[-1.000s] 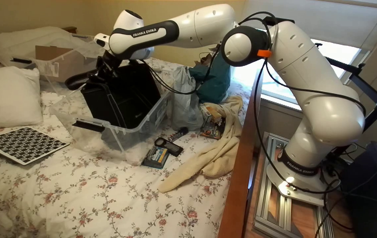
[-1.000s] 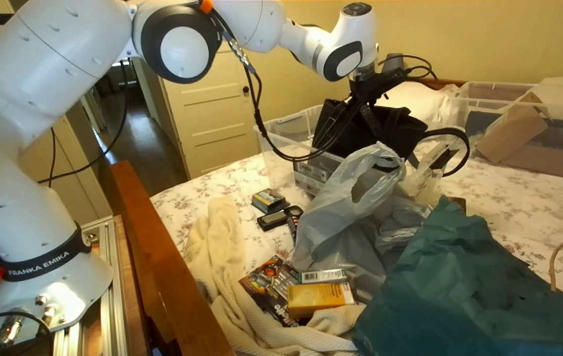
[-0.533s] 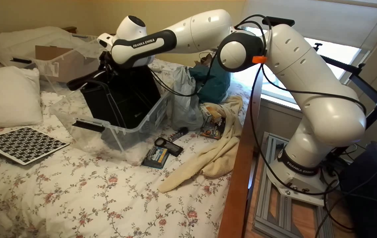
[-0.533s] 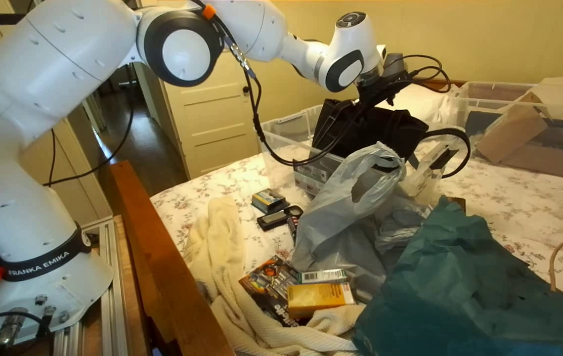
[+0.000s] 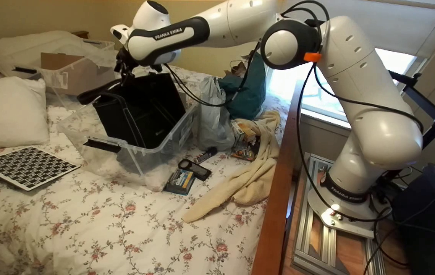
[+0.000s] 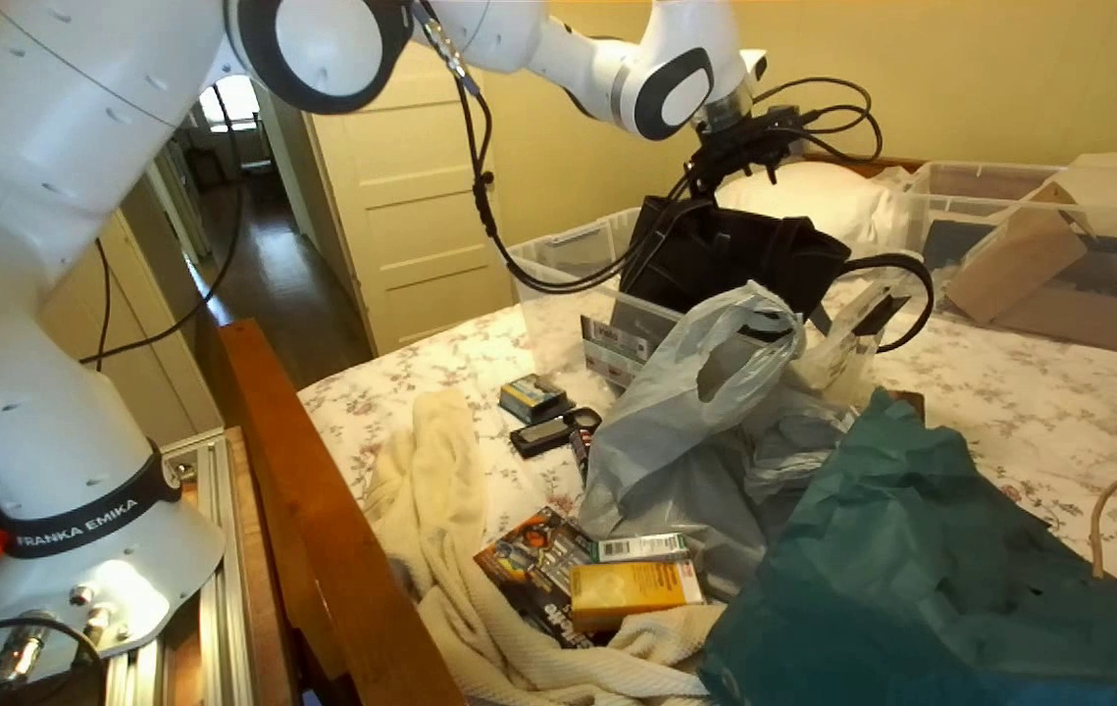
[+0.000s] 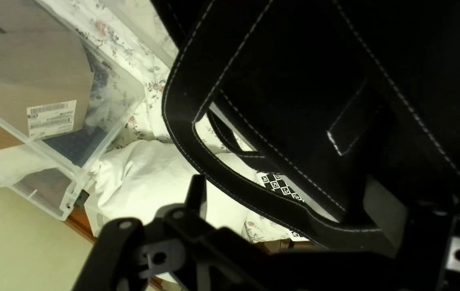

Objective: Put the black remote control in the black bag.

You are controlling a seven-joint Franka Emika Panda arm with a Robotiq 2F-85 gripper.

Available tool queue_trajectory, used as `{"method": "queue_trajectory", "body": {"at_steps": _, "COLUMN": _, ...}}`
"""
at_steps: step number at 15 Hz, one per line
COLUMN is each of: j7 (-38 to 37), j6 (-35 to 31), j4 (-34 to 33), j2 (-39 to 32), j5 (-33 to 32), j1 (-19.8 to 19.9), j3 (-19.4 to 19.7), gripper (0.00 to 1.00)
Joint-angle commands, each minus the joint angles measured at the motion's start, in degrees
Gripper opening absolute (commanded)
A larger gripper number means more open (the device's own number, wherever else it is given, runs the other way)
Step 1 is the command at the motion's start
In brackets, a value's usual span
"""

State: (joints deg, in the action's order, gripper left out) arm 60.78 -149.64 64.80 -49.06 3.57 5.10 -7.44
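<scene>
The black bag (image 5: 120,120) stands, leaning a little, in a clear plastic bin, its mouth wide and dark. In both exterior views my gripper (image 6: 703,194) is just over the bag's edge (image 6: 774,257), on the handle side. Its jaws are spread in the wrist view, one finger (image 7: 196,194) at the left and the other at the right, holding nothing. A strap handle (image 7: 234,178) runs across the picture between them; whether a finger touches it I cannot tell. The black remote control is not visible; the bag's inside is too dark to make out.
Beside the clear bin (image 5: 152,150) lie a flat dark gadget (image 5: 200,172), a small box (image 5: 180,181) and a cream blanket (image 5: 255,179). A grey plastic bag (image 6: 685,441) and a teal bundle (image 6: 911,549) stand close by. A checkered board (image 5: 26,168) lies on the bed.
The arm dipped slightly, then rose, so my gripper now sits higher, clearer of the bag's mouth. The bag and the things on the bed have stayed put.
</scene>
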Motion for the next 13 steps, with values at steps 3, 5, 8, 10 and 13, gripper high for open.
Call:
{"method": "queue_trajectory", "body": {"at_steps": 3, "j7": -11.78, "j6": 10.82, "j4": 18.43, "j2": 15.53, "j5": -2.17, "j1": -0.56, "j3": 2.72, "gripper": 1.0}}
{"method": "queue_trajectory", "body": {"at_steps": 5, "j7": -12.08, "j6": 14.67, "j4": 23.48, "j2": 19.34, "j5": -0.22, "j1": 0.66, "j3": 1.07, "gripper": 1.0}}
{"method": "queue_trajectory", "body": {"at_steps": 8, "j7": -13.22, "j6": 17.55, "j4": 29.54, "j2": 23.8, "j5": 2.24, "j1": 1.39, "j3": 0.12, "gripper": 1.0}}
{"method": "queue_trajectory", "body": {"at_steps": 10, "j7": -14.08, "j6": 17.64, "j4": 33.0, "j2": 26.14, "j5": 3.71, "j1": 1.48, "j3": 0.06, "gripper": 1.0}}
{"method": "queue_trajectory", "body": {"at_steps": 13, "j7": -13.64, "j6": 17.53, "j4": 29.6, "j2": 23.47, "j5": 2.13, "j1": 0.67, "j3": 0.8, "gripper": 1.0}}
